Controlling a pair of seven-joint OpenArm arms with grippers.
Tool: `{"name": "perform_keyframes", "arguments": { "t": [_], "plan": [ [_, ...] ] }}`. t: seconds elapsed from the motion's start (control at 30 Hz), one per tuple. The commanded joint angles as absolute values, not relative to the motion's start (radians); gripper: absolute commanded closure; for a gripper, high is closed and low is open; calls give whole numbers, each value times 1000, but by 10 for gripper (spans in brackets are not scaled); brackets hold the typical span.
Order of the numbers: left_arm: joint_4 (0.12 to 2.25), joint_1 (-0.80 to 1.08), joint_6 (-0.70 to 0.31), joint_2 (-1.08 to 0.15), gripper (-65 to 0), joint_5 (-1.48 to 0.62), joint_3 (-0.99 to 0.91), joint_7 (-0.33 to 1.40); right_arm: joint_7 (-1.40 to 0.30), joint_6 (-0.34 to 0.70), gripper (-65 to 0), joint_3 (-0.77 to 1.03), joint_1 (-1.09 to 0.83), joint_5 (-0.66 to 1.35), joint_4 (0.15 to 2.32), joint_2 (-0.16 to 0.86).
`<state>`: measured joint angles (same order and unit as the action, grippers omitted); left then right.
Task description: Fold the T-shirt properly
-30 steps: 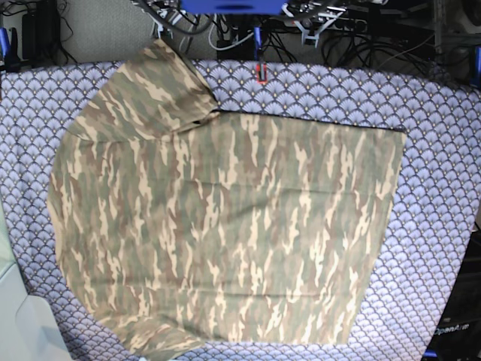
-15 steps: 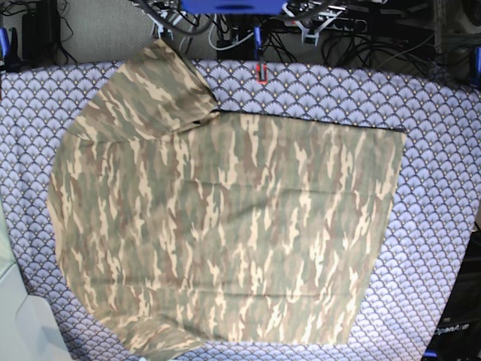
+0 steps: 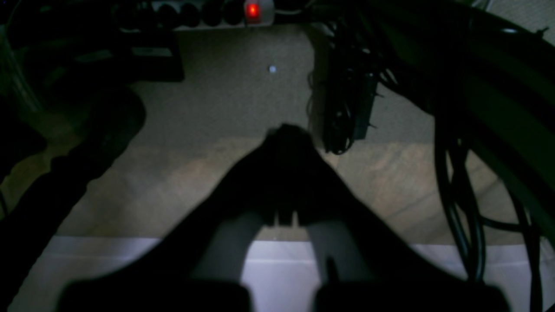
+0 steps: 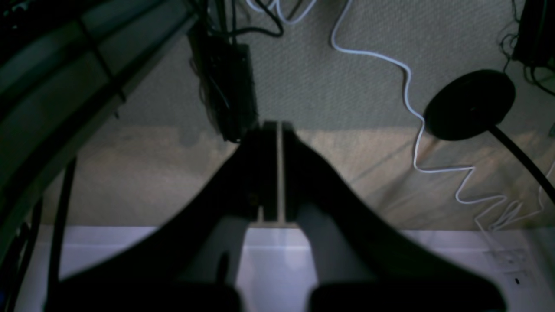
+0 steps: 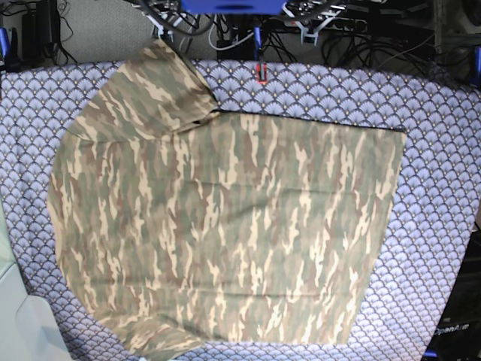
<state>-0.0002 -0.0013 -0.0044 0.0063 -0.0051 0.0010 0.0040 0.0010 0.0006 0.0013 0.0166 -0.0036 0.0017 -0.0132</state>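
Base view, T-shirt (image 5: 225, 233): it is lying spread flat on the tablecloth (image 5: 443, 150), filling most of the surface, collar end toward the view's left and straight hem running down the view's right side.
Base view, sleeves: one sleeve is angling up toward the far edge at upper left; the other is poking out at the bottom left corner.
Base view, my arms: neither of my grippers is showing over the cloth here; both are sitting along the far edge, with cables and blue frame parts.
Left wrist view, my left gripper (image 3: 284, 134): I am keeping its dark fingers pressed together with no gap at the tips, and nothing is sitting between them.
Left wrist view, surroundings: I am looking at grey carpet (image 3: 234, 95), a power strip (image 3: 217, 11) with a glowing red switch, and hanging black cables; the T-shirt is not appearing here.
Right wrist view, my right gripper (image 4: 274, 130): its fingers are standing almost together, only a thin slit between the tips, gripping nothing.
Right wrist view, surroundings: a white cable (image 4: 407, 86) is snaking over the carpet beside a round black stand base (image 4: 470, 104); no shirt is showing.
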Motion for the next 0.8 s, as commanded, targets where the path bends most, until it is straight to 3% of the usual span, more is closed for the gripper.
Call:
{"name": "perform_keyframes", "arguments": {
  "t": [0.0,0.13,0.37,0.6,0.77],
  "plan": [
    [0,1,-8,8,0,-5,1,8,-1,13,0,1,12,-5,2,-10],
    [4,48,-12,5,0,-1,7,-10,107,13,0,-1,-42,-5,1,-4],
    [0,186,-15,-4,0,1,8,-272,515,13,0,-1,-228,-5,1,54],
    [0,302,-16,-45,0,1,8,-450,768,13,0,-1,-361,-7,0,85],
    [0,406,-147,-58,0,-8,1,-685,987,13,0,-1,-461,-7,0,111]
  ]
}}
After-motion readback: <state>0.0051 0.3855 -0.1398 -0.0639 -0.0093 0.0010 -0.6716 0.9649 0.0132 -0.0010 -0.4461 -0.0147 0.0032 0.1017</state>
